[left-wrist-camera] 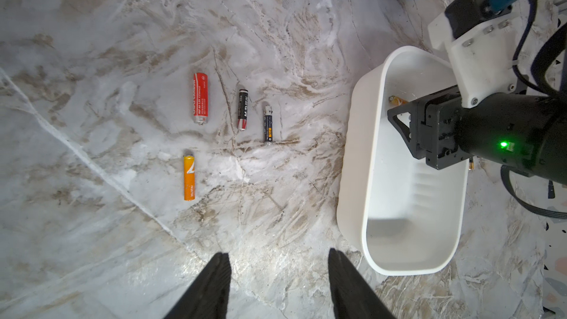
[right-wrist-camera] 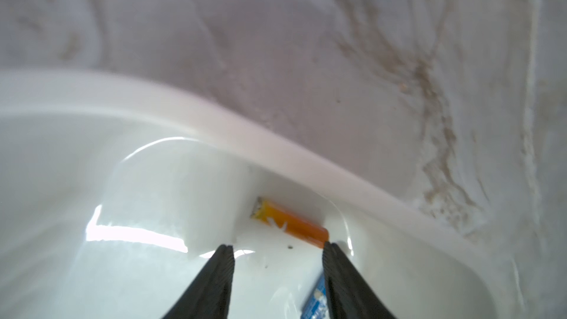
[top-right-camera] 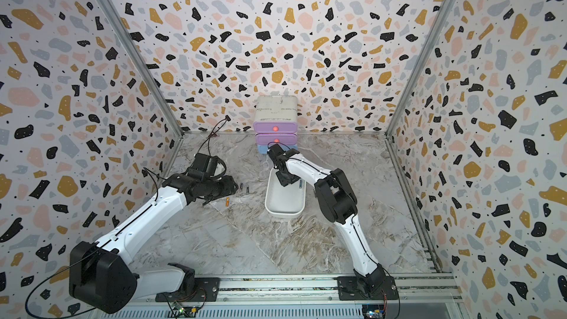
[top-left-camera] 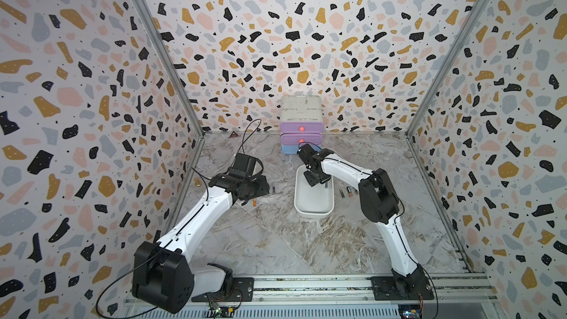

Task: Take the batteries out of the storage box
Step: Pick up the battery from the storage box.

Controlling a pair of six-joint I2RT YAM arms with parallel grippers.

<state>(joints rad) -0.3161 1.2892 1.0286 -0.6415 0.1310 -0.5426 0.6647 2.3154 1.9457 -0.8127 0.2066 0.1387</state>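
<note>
I am hovering the right gripper (right-wrist-camera: pixel 277 248) inside the storage box (right-wrist-camera: pixel 214 124), with its jaws standing apart and nothing clamped between them. One fingertip is sitting right at the end of an orange battery (right-wrist-camera: pixel 290 224), which is lying on the box floor against the curved wall. I cannot tell whether the two are touching. A blue battery (right-wrist-camera: pixel 314 299) is also lying in the box, partly hidden behind that same finger.

I am keeping the left gripper (left-wrist-camera: pixel 277 256) released and empty, hanging above the marble table (left-wrist-camera: pixel 92 56) just beside one end of the box. Four batteries are lying on the table outside the box, on its left side. A red battery (left-wrist-camera: pixel 200 98), a black-and-red battery (left-wrist-camera: pixel 242 109) and a black battery (left-wrist-camera: pixel 268 124) with a yellow mark are lying roughly parallel, near each other but apart. A second orange battery (left-wrist-camera: pixel 189 177) is lying a little away from the red one.

In a top view I am seeing three more batteries (top-left-camera: pixel 349 192) lying close together on the table at the box's right side.
</note>
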